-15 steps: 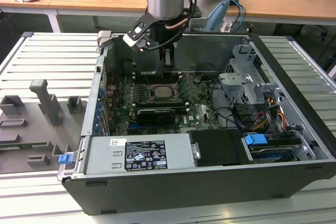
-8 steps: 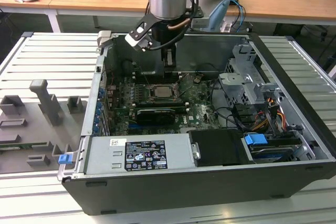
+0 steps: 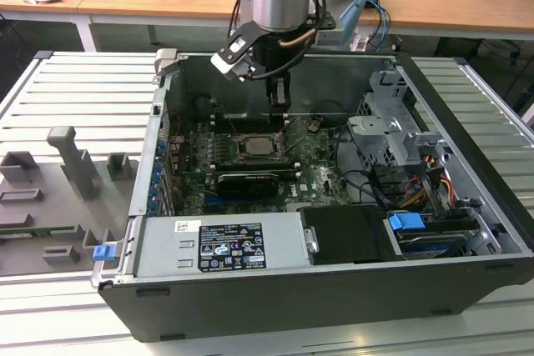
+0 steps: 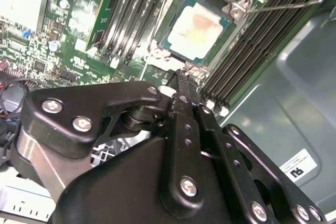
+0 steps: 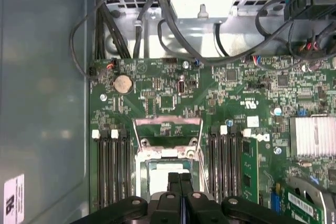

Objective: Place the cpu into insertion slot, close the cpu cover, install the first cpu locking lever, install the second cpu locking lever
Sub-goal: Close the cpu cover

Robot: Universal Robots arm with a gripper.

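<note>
The cpu (image 4: 197, 27) lies flat in the insertion slot (image 5: 140, 172) on the green circuit board (image 5: 157, 90), with its pale top facing up. The hand (image 4: 184, 73) hangs just over one corner of the slot's metal rim, right beside the cpu, its fingers (image 5: 173, 182) pressed narrow together with nothing visible between them. Long black memory slots (image 4: 257, 40) flank the socket, all inside the open computer case (image 3: 334, 298) on the bench (image 3: 67, 97).
</note>
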